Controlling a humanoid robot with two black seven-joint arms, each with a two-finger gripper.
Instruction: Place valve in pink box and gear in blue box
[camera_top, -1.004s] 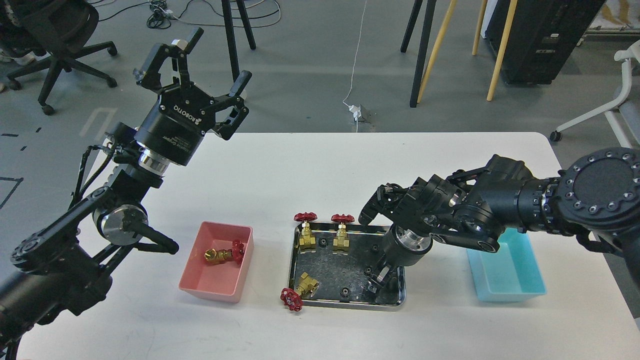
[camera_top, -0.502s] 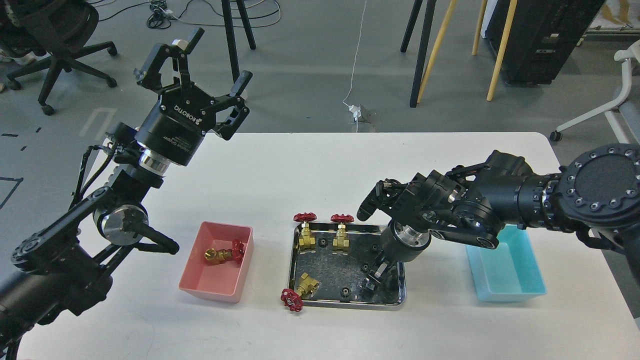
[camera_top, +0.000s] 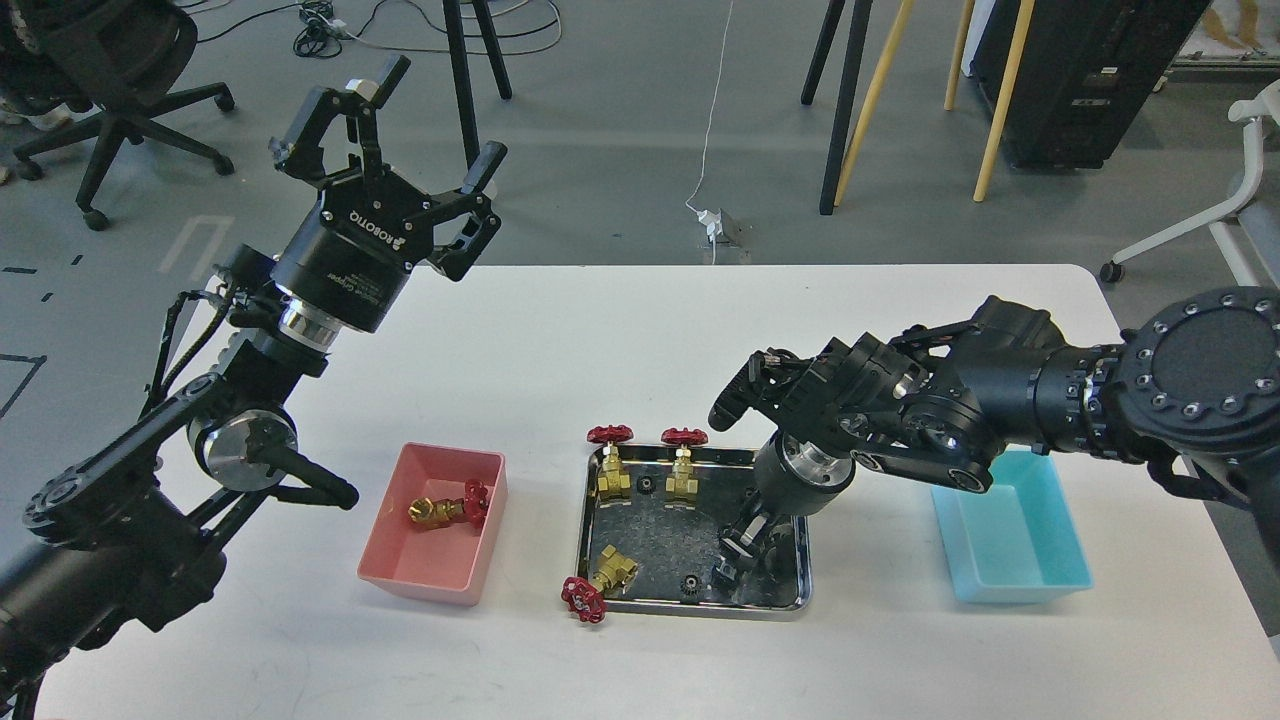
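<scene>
Both my arms are matte black. My left arm (camera_top: 150, 470) has a silver ring behind a round wrist drum with white lettering, loose black cables along it, and a silver disc joint at 7 o'clock. My right arm (camera_top: 1050, 400) shows a big round cap ringed with screws.
</scene>
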